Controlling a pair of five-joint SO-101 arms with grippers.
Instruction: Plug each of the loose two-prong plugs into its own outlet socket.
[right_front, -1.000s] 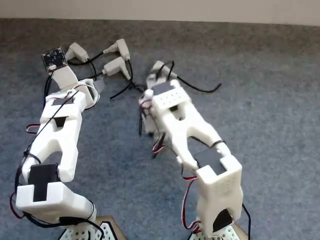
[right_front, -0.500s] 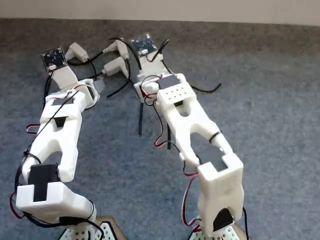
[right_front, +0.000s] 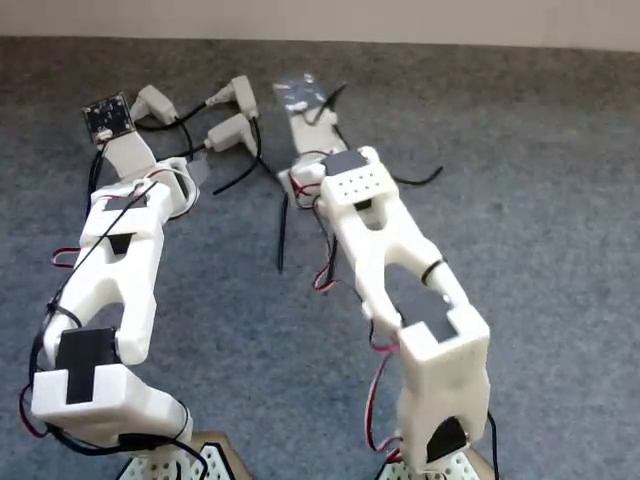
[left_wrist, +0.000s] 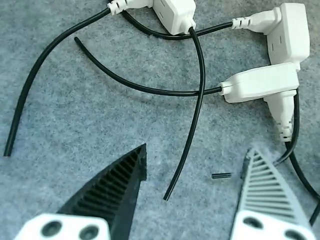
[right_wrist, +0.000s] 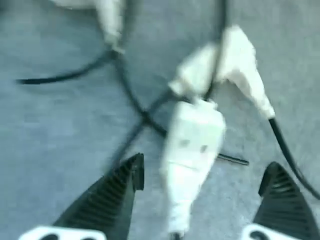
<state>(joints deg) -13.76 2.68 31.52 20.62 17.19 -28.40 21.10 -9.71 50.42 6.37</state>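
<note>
Our right gripper (right_wrist: 205, 162) hangs spread wide and empty, straddling a white outlet socket (right_wrist: 192, 145) that lies on the grey desk (right_wrist: 50, 125). Just beyond the socket sits a white plug (right_wrist: 240, 65). Our left gripper (left_wrist: 197, 150) is also spread and empty. A black cord (left_wrist: 192, 100) runs between its fingers, and a cluster of white connector bodies (left_wrist: 262, 82) lies farther off. We judge these shells light, rigid and smooth, with cords springy enough to tug back. So we would pinch across a shell's flat sides, never the cord, leaving the prongs free. In the high view our left arm (right_front: 120, 260) and right arm (right_front: 390, 250) lie stretched forward, wrists pitched down.
</note>
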